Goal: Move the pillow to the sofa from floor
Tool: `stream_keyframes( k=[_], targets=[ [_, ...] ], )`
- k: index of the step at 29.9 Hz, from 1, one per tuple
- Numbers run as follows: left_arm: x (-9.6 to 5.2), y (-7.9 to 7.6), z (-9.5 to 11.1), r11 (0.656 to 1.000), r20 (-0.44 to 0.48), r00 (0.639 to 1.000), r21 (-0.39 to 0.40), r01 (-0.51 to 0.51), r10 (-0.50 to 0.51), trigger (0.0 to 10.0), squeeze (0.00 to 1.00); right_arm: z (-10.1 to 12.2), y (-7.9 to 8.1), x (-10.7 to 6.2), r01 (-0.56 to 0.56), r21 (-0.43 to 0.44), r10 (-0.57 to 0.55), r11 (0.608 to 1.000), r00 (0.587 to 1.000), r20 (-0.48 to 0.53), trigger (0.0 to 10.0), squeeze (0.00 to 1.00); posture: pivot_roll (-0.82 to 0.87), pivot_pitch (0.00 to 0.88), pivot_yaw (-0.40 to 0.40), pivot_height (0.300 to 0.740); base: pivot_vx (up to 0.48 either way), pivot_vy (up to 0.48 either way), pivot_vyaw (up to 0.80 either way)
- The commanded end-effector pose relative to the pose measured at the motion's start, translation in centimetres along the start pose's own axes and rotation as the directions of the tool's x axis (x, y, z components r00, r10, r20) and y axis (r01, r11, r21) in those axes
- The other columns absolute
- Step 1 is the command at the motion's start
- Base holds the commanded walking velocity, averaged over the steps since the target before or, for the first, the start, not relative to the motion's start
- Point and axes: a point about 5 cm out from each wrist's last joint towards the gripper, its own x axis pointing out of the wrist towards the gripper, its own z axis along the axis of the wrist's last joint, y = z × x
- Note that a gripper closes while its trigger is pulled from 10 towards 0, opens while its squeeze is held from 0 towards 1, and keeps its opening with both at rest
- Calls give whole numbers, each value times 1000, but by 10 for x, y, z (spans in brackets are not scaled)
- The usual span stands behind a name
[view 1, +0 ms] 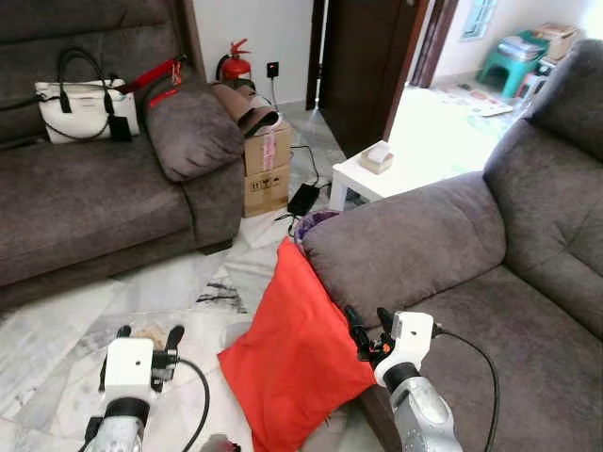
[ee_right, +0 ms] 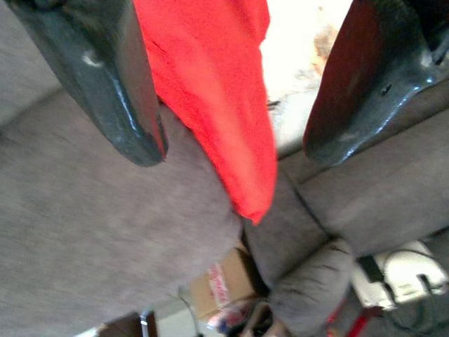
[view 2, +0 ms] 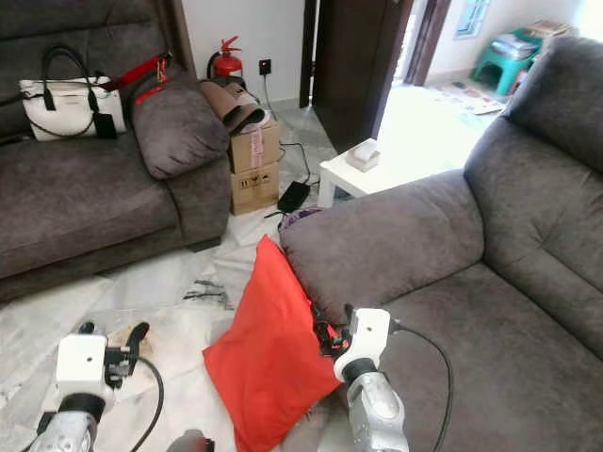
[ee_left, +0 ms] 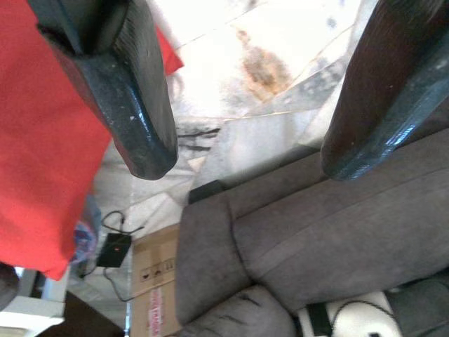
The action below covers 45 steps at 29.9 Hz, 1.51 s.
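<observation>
A red pillow (view 1: pixel 297 353) stands on the marble floor, leaning against the armrest of the grey sofa (view 1: pixel 490 273) on my right. My right gripper (view 1: pixel 369 325) is open right at the pillow's upper right edge, beside the armrest; in the right wrist view the red pillow (ee_right: pixel 217 91) lies between its fingers (ee_right: pixel 105 77). My left gripper (view 1: pixel 149 339) is open over the floor to the left of the pillow, with nothing between its fingers (ee_left: pixel 133 91).
A second grey sofa (view 1: pixel 104 198) with a white handbag (view 1: pixel 85 108) stands at the left. Cardboard boxes (view 1: pixel 267 165), a fire extinguisher (view 1: pixel 236 64) and a white side table (view 1: pixel 377 179) stand at the back. Cables lie on the floor near the boxes.
</observation>
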Motion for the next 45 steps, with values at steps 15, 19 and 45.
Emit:
stream_keyframes(
  k=[15,19,45],
  targets=[
    [0,1,-3,1000,-23,1000,-9,-3,3,10000,0,-3,2,-1,-12,-5,12,1000,1000,-14,10000,0,163,123,-57,642,0,0,0],
    [-1,1,-6,1000,-38,999,-21,-1,0,10000,0,-2,1,-1,-9,-6,9,1000,1000,-16,10000,0,162,124,-57,642,0,0,0],
    [-19,17,-44,994,-194,977,-42,-103,93,10000,0,-4,2,0,-10,-6,10,1000,999,-32,10000,0,164,125,-56,632,0,0,0]
  ],
)
